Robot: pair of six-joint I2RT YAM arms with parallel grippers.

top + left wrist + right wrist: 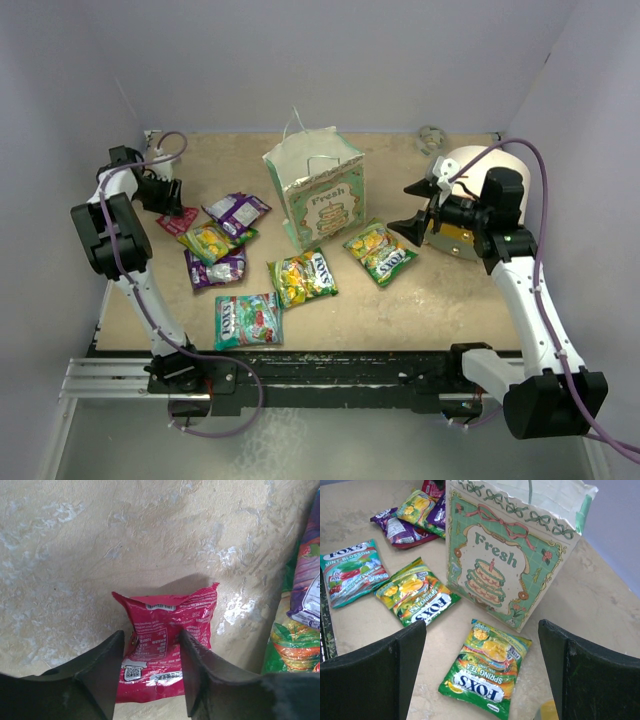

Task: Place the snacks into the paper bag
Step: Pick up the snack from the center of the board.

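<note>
The mint-green paper bag (318, 195) stands upright and open at the table's middle back; it also shows in the right wrist view (507, 555). My left gripper (168, 205) is low over a red packet (180, 221) at the far left. Its fingers straddle the packet's (165, 615) middle, open, with the packet flat on the table. Purple (238, 210), yellow-green (210, 240), purple (215, 270), yellow-green (303, 277) and teal (248, 320) packets lie left of and in front of the bag. My right gripper (415, 212) is wide open and empty above a yellow-green packet (487, 677) right of the bag.
A large cream-and-orange cylinder (470, 200) lies at the right behind my right wrist. A small clear ring (432, 138) sits at the back right. Walls close in the table on the left, back and right. A metal rail (320, 368) runs along the near edge.
</note>
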